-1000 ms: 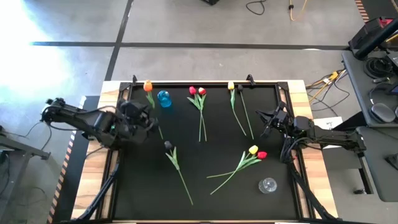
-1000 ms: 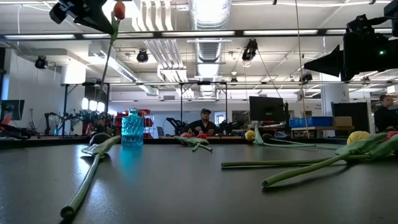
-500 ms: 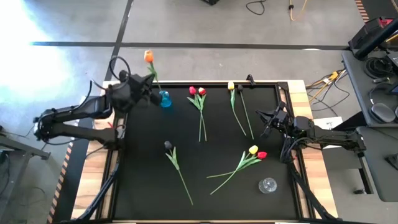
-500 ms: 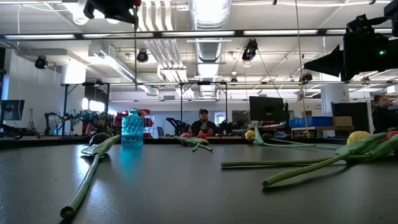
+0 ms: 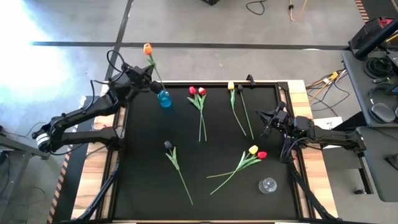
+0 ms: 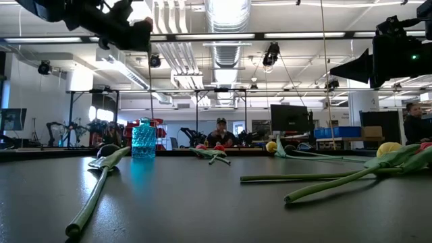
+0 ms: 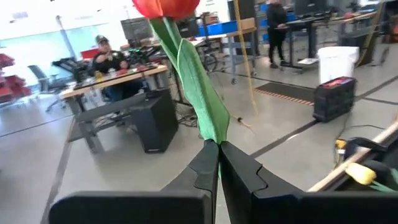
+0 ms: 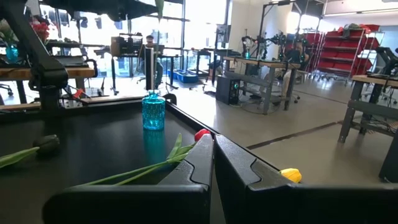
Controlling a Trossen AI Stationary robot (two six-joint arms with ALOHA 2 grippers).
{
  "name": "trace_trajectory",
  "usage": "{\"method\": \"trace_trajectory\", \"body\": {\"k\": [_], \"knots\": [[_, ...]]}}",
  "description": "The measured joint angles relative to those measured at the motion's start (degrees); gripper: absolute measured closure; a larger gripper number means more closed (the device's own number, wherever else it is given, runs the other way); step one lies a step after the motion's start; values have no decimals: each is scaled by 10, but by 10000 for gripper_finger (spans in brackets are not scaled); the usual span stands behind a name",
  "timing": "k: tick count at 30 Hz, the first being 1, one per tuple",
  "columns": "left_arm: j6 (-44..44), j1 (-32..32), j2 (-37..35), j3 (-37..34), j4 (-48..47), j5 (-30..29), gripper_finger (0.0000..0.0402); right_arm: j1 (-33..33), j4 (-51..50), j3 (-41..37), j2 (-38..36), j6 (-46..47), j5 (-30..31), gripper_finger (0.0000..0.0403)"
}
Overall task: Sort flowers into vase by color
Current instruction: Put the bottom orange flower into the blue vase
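Since the earlier frames, the left arm has swung up and toward the table's far-left corner, carrying an orange tulip (image 5: 147, 48) from beside the table's left edge to a spot over the blue vase (image 5: 163, 98). Its left gripper (image 5: 144, 82) now hangs just above and to the left of that vase, fingers pressed together on the tulip's green stem; in the left wrist view the two dark fingers (image 7: 202, 168) meet with the stem and a leaf rising straight out from between them to the flower head (image 7: 165, 7). The head stands beyond the gripper, past the table's far edge as seen from above, and the stem slants down toward the vase mouth; whether its tip is inside the vase cannot be told. The right gripper (image 5: 271, 119) waits at the table's right edge, fingers shut on nothing, as the right wrist view shows them closed together. Other flowers lie flat on the black table (image 5: 143, 186): two red tulips (image 5: 197, 91) a little to the right of the left gripper, a yellow tulip (image 5: 231, 86) farther right near the back edge, a dark tulip (image 5: 168, 145) nearer the front, and a yellow and red pair (image 5: 257, 152) just in front of the right gripper, with a clear vase (image 5: 267, 185) beyond them toward the front.
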Motion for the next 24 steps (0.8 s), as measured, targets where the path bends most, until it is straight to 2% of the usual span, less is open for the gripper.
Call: {"method": "trace_trajectory", "body": {"k": [14, 24], "knots": [[47, -8, -1, 78, -83, 16, 401, 0, 0, 0, 0, 0, 0, 394], [85, -8, 0, 61, -91, 27, 401, 0, 0, 0, 0, 0, 0, 394]]}}
